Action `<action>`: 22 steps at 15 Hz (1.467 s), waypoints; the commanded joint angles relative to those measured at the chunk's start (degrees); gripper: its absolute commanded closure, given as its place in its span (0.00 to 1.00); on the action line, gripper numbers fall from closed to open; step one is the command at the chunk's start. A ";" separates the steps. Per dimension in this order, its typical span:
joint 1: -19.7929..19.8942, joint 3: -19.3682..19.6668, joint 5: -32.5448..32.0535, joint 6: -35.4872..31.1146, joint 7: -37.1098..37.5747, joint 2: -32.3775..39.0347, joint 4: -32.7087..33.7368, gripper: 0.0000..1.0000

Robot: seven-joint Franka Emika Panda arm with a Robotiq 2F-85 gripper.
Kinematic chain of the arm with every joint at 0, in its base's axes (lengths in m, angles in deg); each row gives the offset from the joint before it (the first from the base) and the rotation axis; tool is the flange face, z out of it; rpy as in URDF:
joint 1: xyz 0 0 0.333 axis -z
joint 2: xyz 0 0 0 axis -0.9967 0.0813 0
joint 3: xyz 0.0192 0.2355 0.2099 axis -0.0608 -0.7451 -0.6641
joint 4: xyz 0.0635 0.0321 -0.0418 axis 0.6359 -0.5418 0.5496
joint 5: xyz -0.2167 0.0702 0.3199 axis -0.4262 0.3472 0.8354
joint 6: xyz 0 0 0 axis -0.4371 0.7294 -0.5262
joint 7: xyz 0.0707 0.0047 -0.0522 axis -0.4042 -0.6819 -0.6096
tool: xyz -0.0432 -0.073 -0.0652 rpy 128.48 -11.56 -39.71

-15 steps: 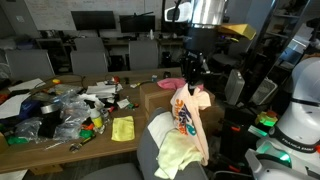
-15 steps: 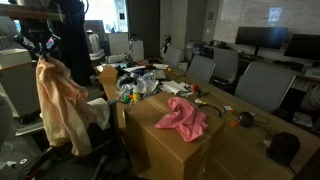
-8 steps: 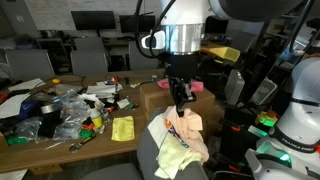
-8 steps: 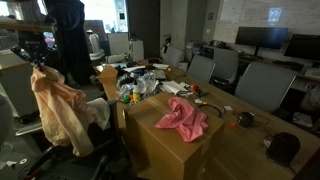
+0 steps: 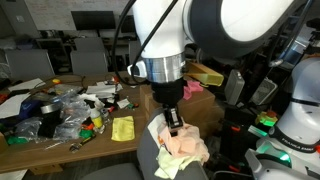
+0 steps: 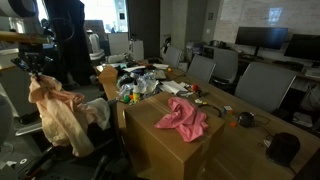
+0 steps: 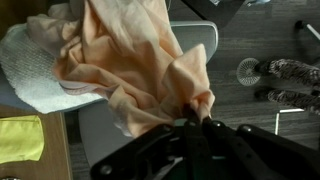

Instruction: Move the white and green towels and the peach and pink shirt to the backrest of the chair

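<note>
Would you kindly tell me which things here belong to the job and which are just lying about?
Job: gripper, peach shirt, pink shirt, white towel, green towel, chair backrest.
Lying about: yellow cloth, table clutter, cardboard box.

The claw (image 7: pixel 196 118) has its tips buried in the peach shirt (image 7: pixel 140 70). The backrest (image 5: pixel 148 152) is mostly covered. Clutter (image 5: pixel 70 112) on the counter (image 5: pixel 45 155) includes plastic bags.

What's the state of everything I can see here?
peach shirt: gripped, bunched over the chair backrest.
end effector: shut on the peach shirt.
pink shirt: crumpled on the cardboard box.
white towel: draped on the chair backrest.
yellow cloth: flat on the table.
</note>
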 commanded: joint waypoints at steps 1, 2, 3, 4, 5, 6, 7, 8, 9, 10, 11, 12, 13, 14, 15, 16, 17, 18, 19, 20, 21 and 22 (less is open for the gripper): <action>0.50 -1.28 -3.32 0.28 3.50 4.39 3.36 0.99; 0.49 -1.33 -4.02 0.77 3.82 4.76 3.64 0.71; 0.51 -1.32 -4.82 0.91 4.21 5.30 3.91 0.70; 0.57 -1.26 -5.91 1.13 4.41 5.55 4.03 0.65; 0.61 -1.20 -6.67 1.29 4.64 5.87 4.29 0.56; 0.65 -1.15 -7.45 1.56 4.90 5.81 4.35 0.49; 0.74 -1.09 -8.05 1.86 4.96 5.93 4.49 0.41; 0.88 -0.99 -8.72 1.95 5.13 5.75 4.45 0.34; 1.03 -0.93 -9.07 2.11 5.26 5.43 4.32 0.27; 1.40 -0.65 -9.35 2.21 4.95 5.20 4.28 0.18; 1.72 -0.44 -9.34 2.36 4.69 4.96 4.23 0.12; 2.38 0.06 -9.28 2.63 3.76 4.22 3.89 0.05; 3.09 0.64 -10.02 2.30 3.75 3.48 3.34 0.00; 4.25 1.64 -11.39 2.15 3.90 2.32 2.65 0.00; 5.51 2.79 -13.06 1.26 4.49 1.13 1.91 0.00; 7.17 4.33 -14.91 0.38 4.88 -0.24 1.26 0.00; 8.70 5.76 -16.27 -0.22 5.17 -1.16 0.92 0.00; 10.39 7.37 -17.27 -1.18 5.46 -2.17 0.49 0.00; 12.12 9.02 -17.84 -1.58 5.32 -3.04 0.32 0.00; 14.00 10.84 -18.01 -1.94 5.07 -3.65 0.41 0.00; 15.87 12.65 -18.12 -2.35 4.87 -4.26 0.54 0.00; 17.79 14.61 -17.67 -2.68 4.45 -4.92 0.38 0.00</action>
